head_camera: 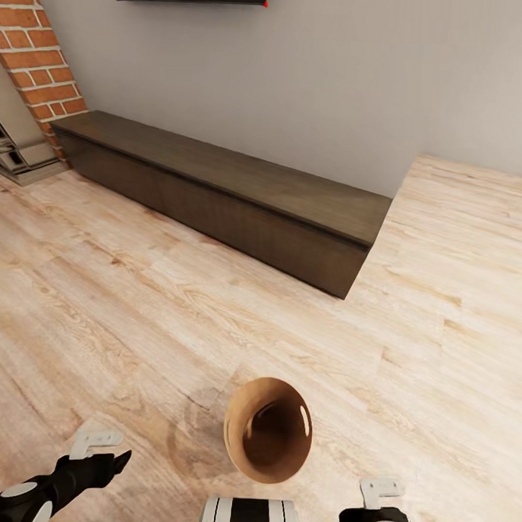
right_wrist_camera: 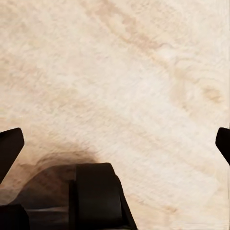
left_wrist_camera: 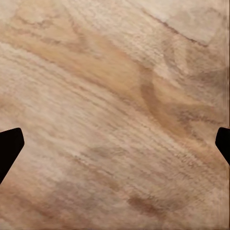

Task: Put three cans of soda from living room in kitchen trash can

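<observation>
Transit step: trash can rode empty just ahead of the trunk, dark bench beyond. Left gripper and right gripper both spread wide, carrying nothing. Next: locate soda cans.

The trash can is a little round brown wooden bucket with thin walls, and it's riding on the robot's base above the pale plank floor of the living room, right in front of the trunk near the bottom of the head view. It looks tipped so its open mouth faces the camera, you can see straight down into the darker inside, which looks empty. There's a small oval hand-hole catching light near the rim on its right side.
</observation>
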Robot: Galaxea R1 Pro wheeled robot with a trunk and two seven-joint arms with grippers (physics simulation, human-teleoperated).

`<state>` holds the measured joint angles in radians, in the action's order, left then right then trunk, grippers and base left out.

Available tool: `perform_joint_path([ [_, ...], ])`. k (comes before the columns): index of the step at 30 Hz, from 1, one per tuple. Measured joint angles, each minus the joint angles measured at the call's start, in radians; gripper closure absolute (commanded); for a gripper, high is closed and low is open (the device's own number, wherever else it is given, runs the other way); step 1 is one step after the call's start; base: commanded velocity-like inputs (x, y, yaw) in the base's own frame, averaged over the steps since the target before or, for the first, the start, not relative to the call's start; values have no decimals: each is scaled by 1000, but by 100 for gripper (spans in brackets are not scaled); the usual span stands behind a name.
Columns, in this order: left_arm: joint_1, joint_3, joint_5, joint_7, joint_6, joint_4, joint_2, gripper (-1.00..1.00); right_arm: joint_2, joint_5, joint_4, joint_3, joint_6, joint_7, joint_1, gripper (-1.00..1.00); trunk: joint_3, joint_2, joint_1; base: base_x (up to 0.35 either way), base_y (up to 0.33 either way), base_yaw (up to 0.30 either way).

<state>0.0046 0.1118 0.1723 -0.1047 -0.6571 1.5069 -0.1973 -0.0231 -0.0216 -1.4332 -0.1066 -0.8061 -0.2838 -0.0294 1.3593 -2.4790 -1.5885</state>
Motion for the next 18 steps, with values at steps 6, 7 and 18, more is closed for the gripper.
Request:
perform_joint_path([
  [6,0,0,-2,0,-2,-34,-1,-100,0,-4,22,-4,-1,-3,-14,-100,0,0,0,0,0,0],
  [7,0,0,-4,0,-5,-39,-2,-100,0,-5,17,-4,-2,-3,-14,-100,0,0,0,0,0,0],
  [18,0,-5,-18,0,-32,-101,-7,-100,5,-14,8,-3,-6,-3,-12,-100,0,0,0,0,0,0],
])
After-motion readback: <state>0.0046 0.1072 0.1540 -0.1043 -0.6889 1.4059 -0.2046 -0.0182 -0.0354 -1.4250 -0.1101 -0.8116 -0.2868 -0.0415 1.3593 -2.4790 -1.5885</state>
